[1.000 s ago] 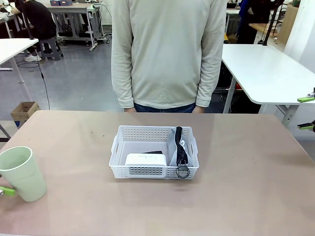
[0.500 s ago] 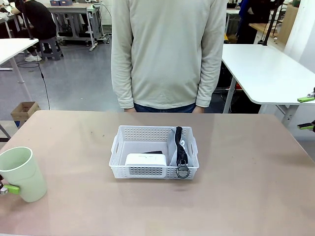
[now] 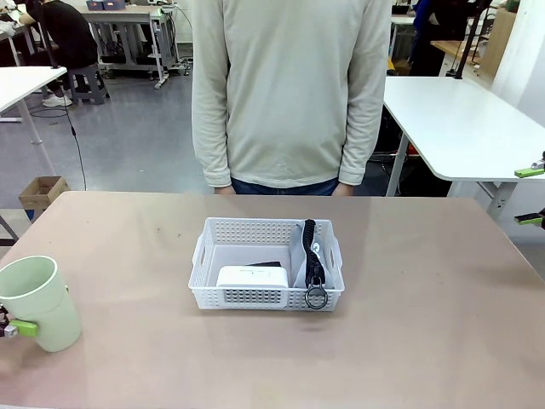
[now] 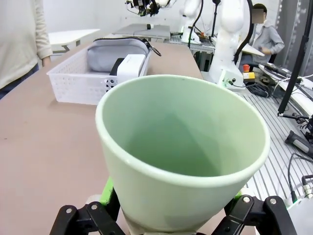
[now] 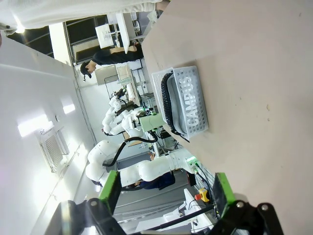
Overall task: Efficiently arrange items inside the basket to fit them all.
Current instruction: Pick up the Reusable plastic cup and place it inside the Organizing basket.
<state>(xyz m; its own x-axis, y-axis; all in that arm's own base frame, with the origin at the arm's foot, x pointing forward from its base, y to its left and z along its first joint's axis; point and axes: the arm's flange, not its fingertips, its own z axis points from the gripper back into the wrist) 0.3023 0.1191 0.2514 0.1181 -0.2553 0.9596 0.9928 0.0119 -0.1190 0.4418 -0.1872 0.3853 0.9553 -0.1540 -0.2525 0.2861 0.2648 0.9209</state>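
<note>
The pale green cup point(image 3: 39, 302) stands upright at the table's left edge. My left gripper point(image 3: 24, 327) is shut on the cup low down; in the left wrist view its green pads point(image 4: 106, 192) press both sides of the cup point(image 4: 181, 147). The white basket point(image 3: 213, 266) sits mid-table and holds the small white box point(image 3: 252, 277), the black stapler point(image 3: 268, 265) behind it, and the grey pouch point(image 3: 301, 256), whose strap and ring point(image 3: 316, 296) hang over the front rim. My right gripper point(image 5: 166, 196) is open and empty, far off to the right.
A person in a cream sweater point(image 3: 289, 94) stands at the far edge, arms down. The basket's left half point(image 3: 234, 249) has bare floor behind the box. Open tabletop point(image 3: 426, 324) lies between the basket and my right gripper point(image 3: 530, 196) at the right edge.
My left gripper's green pad has moved in against the cup's side and its jaws have closed on the cup. Basket, its contents and the right arm have not moved.
</note>
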